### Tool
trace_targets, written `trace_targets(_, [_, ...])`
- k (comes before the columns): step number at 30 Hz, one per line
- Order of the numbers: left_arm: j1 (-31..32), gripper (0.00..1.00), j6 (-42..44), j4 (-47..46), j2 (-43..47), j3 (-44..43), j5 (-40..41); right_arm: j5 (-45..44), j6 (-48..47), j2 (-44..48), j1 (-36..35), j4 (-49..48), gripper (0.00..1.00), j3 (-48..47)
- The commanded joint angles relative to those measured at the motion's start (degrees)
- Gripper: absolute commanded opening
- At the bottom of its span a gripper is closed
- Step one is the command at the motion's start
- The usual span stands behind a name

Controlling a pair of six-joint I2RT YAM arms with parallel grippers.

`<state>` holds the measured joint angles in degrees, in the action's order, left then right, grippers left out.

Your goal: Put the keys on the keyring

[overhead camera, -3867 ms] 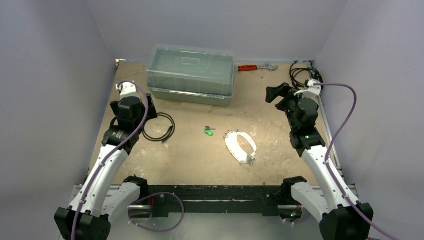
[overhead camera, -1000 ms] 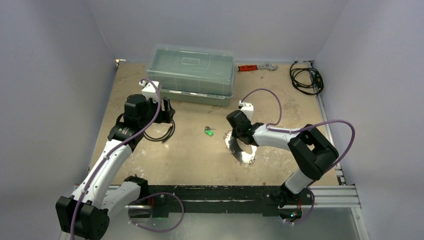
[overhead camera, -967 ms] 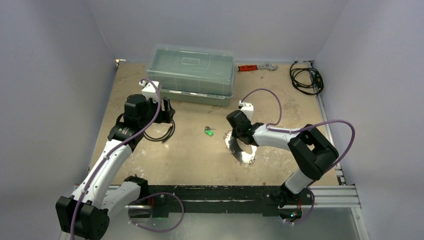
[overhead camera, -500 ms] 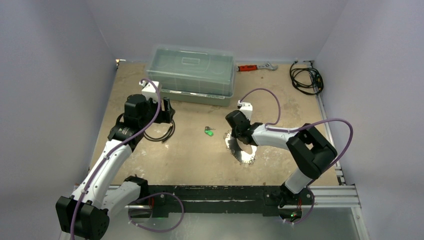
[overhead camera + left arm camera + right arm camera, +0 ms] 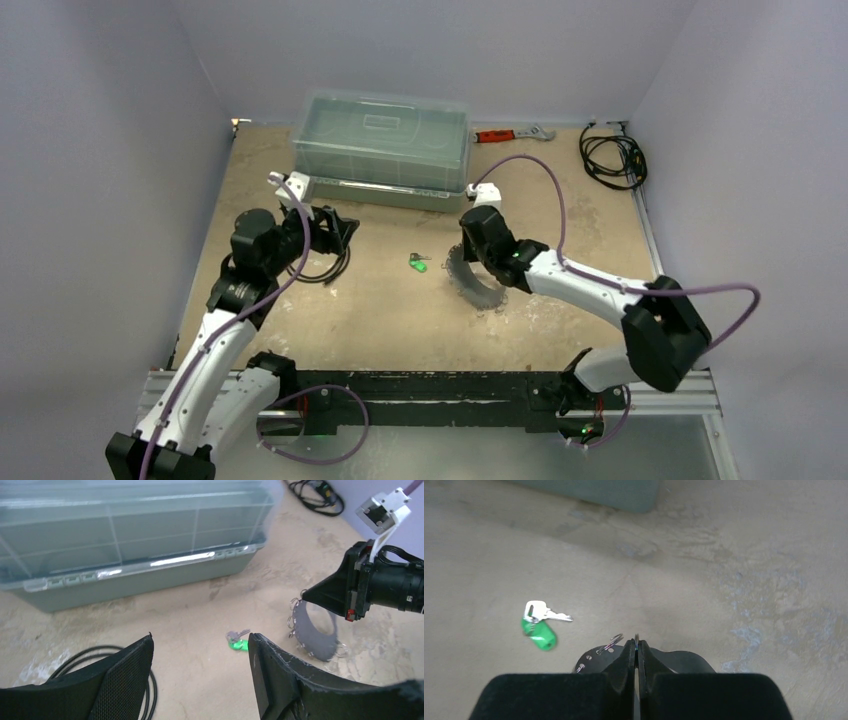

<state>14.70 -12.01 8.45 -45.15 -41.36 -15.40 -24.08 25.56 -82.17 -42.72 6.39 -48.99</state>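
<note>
The keys, a silver key with a green tag (image 5: pixel 418 263), lie on the table mid-centre; they also show in the left wrist view (image 5: pixel 237 641) and the right wrist view (image 5: pixel 540 625). The keyring (image 5: pixel 478 288) is a flat grey crescent plate with several small silver rings on its edge (image 5: pixel 315 640). My right gripper (image 5: pixel 466 258) is shut on one thin silver ring at the plate's edge (image 5: pixel 636 641), holding the plate tilted up. My left gripper (image 5: pixel 338 230) is open and empty (image 5: pixel 200 675), left of the keys and apart from them.
A clear plastic organiser box (image 5: pixel 385 145) stands at the back. A red-handled wrench (image 5: pixel 510 133) and a coiled black cable (image 5: pixel 612 155) lie at the back right. A black cable loop (image 5: pixel 322 268) lies below my left gripper.
</note>
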Motion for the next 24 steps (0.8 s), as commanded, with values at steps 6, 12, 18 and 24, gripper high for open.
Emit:
trace_targets(6, [0.6,0.70,5.8,-15.8,3.3,-1.1,-15.0,19.0,-15.8,14.4,-0.5,-4.8,0.00,-2.8])
trace_targets(12, [2.4,0.65,20.2,-13.1,-2.7,-6.7,-28.2,31.5,-26.8,19.7,-0.6,-6.2,0.00,-4.1])
trace_targets(18, [3.1,0.54,28.2,-10.9,-9.5,-13.6,-43.0,48.2,-36.2,19.3,-0.6,-1.2,0.00,-9.3])
trace_targets(24, [8.3,0.49,39.9,4.3,-13.7,-19.3,-49.6,62.6,-39.2,19.7,-0.7,0.9,0.00,-10.0])
